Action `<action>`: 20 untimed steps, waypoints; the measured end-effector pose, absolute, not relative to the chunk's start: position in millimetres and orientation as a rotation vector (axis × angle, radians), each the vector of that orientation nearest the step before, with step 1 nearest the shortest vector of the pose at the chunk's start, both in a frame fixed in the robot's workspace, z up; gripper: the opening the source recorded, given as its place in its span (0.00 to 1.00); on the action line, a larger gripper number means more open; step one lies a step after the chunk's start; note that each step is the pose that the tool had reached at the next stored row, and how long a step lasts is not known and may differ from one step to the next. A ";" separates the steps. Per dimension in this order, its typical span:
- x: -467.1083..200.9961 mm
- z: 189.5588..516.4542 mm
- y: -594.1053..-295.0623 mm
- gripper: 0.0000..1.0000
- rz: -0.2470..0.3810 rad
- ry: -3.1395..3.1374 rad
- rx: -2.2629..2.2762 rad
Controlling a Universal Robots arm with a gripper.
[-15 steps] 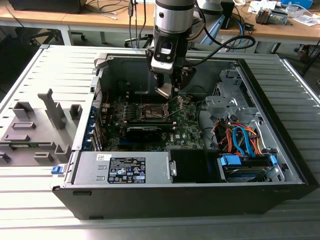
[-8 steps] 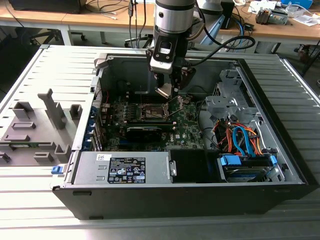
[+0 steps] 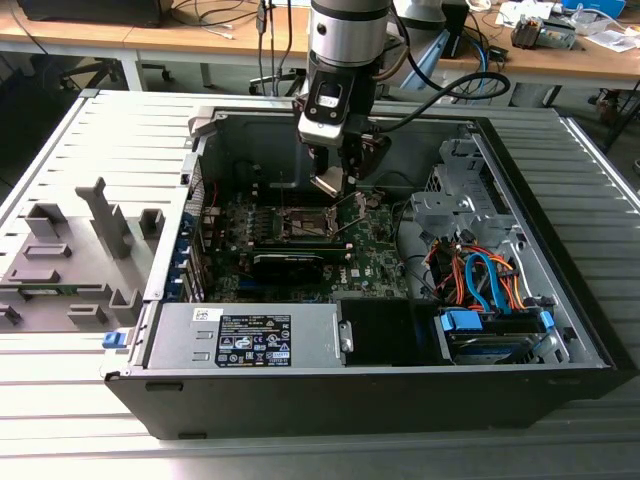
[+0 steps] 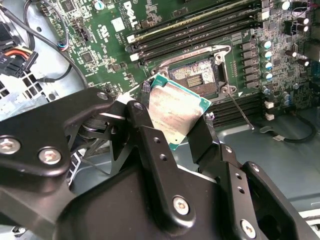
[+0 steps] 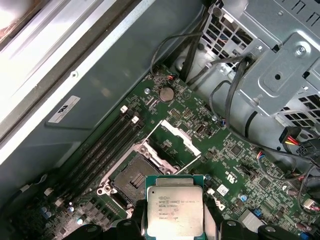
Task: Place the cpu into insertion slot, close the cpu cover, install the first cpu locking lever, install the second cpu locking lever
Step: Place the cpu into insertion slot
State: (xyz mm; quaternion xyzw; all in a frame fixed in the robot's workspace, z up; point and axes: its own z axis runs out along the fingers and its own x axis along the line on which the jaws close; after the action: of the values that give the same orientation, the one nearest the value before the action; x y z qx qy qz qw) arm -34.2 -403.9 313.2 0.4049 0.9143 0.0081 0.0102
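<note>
My gripper (image 3: 329,182) is shut on the cpu (image 3: 327,184), a small square chip with a silver-grey top. It hangs tilted inside the open computer case, a little above the motherboard. In both wrist views the black fingers (image 4: 141,120) clamp the cpu (image 4: 176,111) (image 5: 174,209) by two opposite edges. The insertion slot (image 5: 131,181) (image 4: 196,76) lies open and bare on the green board just beyond the chip. Its cpu cover (image 5: 173,143) stands swung up beside the slot. A thin locking lever (image 4: 240,111) sticks up free next to the slot.
Memory slots (image 4: 200,27) run along both sides of the socket. A black graphics card (image 3: 290,262) lies nearer the case front, with the power supply (image 3: 250,337) before it. A metal drive cage (image 3: 448,212) and orange and blue cables (image 3: 480,275) fill the exterior view's right.
</note>
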 end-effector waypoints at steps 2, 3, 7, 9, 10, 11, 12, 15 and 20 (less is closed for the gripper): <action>-34.2 313.2 -403.8 0.54 0.024 2.849 1.274; -34.2 313.2 -403.9 0.54 0.024 2.846 1.279; -34.2 313.2 -403.9 0.54 0.022 2.840 1.293; -34.2 313.2 -403.9 0.54 0.021 2.835 1.303; -34.2 313.2 -403.9 0.54 0.021 2.834 1.305; -34.2 313.2 -403.9 0.54 0.021 2.831 1.310; -34.2 313.3 -403.9 0.54 0.020 2.830 1.313; -34.2 313.2 -403.9 0.54 0.019 2.824 1.324; -34.2 313.2 -403.8 0.54 0.018 2.817 1.339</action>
State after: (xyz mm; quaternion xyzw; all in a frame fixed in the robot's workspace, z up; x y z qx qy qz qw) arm -34.2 -403.8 313.2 0.4293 0.9031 0.0058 0.0113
